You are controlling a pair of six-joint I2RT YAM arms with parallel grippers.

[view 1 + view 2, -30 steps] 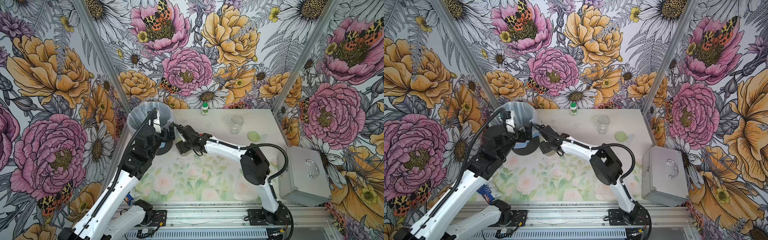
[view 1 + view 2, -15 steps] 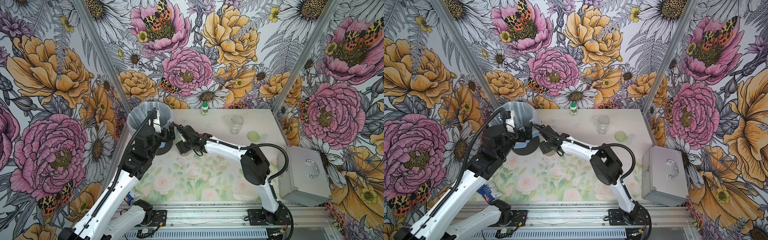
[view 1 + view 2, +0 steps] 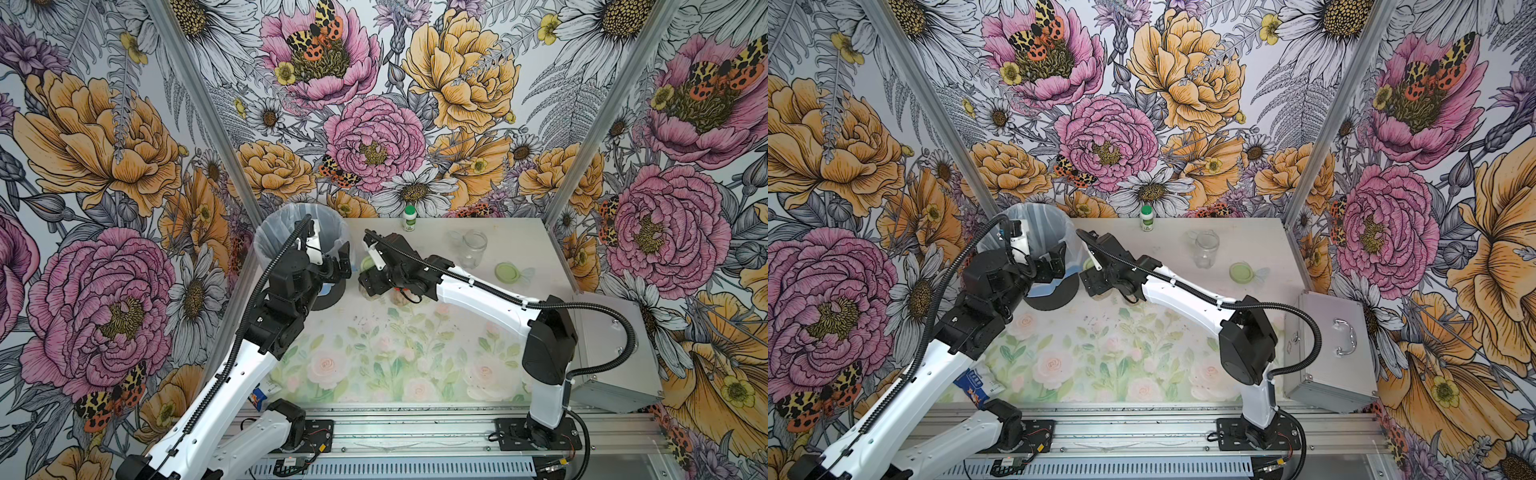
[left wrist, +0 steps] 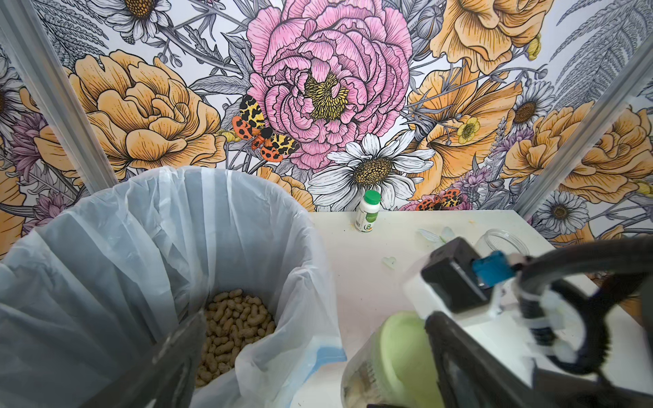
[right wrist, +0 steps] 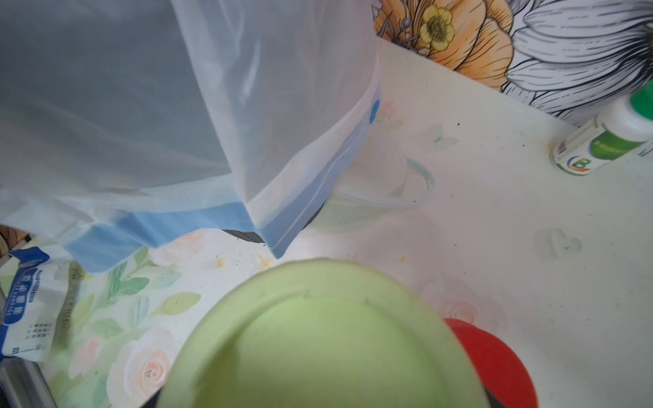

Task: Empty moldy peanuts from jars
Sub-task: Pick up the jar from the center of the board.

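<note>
A jar with a pale green lid [image 3: 367, 264] hangs tilted beside the bin, and my right gripper [image 3: 369, 279] is shut on its glass body. Its lid [image 5: 328, 339] fills the right wrist view, so the fingers are hidden there. Tan moldy peanuts [image 4: 357, 385] show through its glass. My left gripper [image 3: 342, 266] is open, higher than the lid, with one dark finger [image 4: 459, 356] close beside the lid and not touching it. More moldy peanuts [image 4: 236, 325] lie heaped in the lined bin [image 3: 291, 220]. A red lid [image 5: 494, 360] sits just right of the held jar. An empty open jar [image 3: 473, 248] stands at the back right.
A loose pale green lid [image 3: 507, 272] lies beside the empty jar. A white bottle with a green cap [image 3: 409, 218] stands against the back wall. A metal case [image 3: 615, 340] sits off the table's right edge. A blue-white packet [image 3: 976, 384] lies at the front left.
</note>
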